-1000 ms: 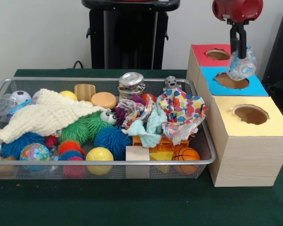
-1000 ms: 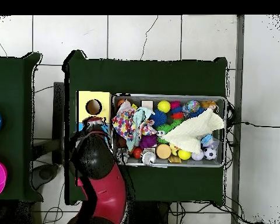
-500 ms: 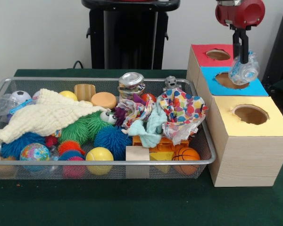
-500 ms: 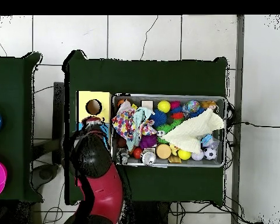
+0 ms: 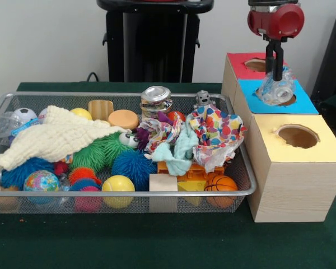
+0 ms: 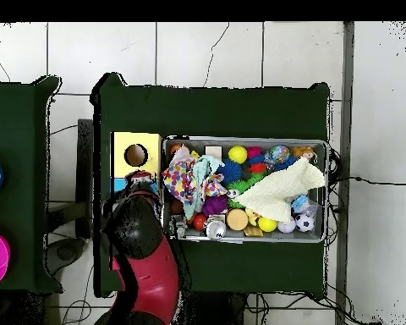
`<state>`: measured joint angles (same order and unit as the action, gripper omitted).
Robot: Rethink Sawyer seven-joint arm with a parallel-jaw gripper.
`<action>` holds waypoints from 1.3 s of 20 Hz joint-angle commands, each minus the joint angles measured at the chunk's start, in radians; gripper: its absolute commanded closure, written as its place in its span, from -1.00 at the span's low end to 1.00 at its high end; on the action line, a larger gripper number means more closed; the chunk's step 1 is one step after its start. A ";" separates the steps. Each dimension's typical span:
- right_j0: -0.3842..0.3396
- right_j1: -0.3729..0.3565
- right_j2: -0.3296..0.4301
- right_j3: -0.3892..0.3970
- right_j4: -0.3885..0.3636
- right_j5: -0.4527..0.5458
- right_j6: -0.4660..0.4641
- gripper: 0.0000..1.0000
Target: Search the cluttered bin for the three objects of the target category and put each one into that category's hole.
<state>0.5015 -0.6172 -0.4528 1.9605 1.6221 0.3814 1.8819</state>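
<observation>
In the front view my gripper (image 5: 276, 77) hangs over the blue box (image 5: 303, 104), shut on a crumpled clear plastic object (image 5: 276, 89). The object sits low over the blue box's hole, covering most of it. Behind it stands the red box (image 5: 241, 70) with its own hole (image 5: 257, 65); the yellow box (image 5: 302, 168) with an open hole (image 5: 297, 136) is nearest. The wire bin (image 5: 129, 193) to the left holds several toys. In the overhead view the arm (image 6: 137, 227) hides the gripper and the red box; only the yellow box (image 6: 135, 155) and a strip of the blue box show.
The bin holds a cream cloth (image 5: 56, 137), a spotted cloth (image 5: 221, 134), a metal tin (image 5: 155, 98), a small robot figure (image 5: 202, 99), spiky balls (image 5: 131, 165), a basketball (image 5: 220, 184) and more clear plastic (image 5: 8, 122) at its far left corner.
My gripper has shifted left and come down a little, bringing the clear plastic object lower onto the blue box's hole. The bin's contents have not moved.
</observation>
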 commanded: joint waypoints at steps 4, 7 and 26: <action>-0.037 0.031 0.123 0.071 0.012 -0.043 0.094 1.00; -0.032 0.026 0.120 0.072 -0.017 -0.040 0.126 1.00; -0.032 0.005 0.101 0.078 -0.153 -0.019 0.253 1.00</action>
<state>0.5008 -0.6173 -0.4528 1.9678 1.5185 0.3807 1.8819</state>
